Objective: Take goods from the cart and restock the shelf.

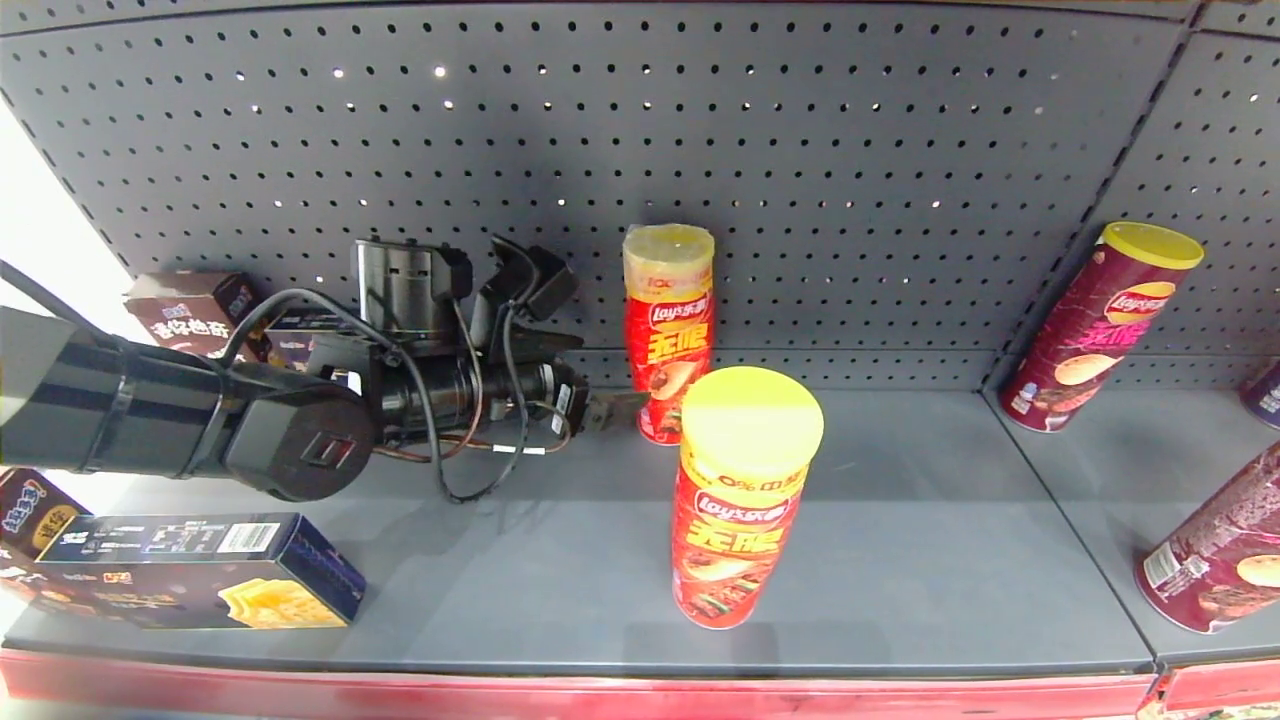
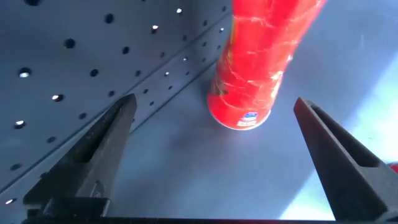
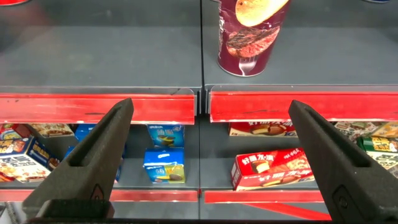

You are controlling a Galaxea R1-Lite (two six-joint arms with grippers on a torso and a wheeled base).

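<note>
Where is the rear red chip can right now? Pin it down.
In the head view, the rear red chip can stands upright mid-shelf near the pegboard, behind the front red chip can, directly ahead of the left gripper.

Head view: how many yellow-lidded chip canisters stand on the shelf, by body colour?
Red yellow-lidded cylindrical canisters: 2
Maroon yellow-lidded cylindrical canister: 1
Total: 3
</note>
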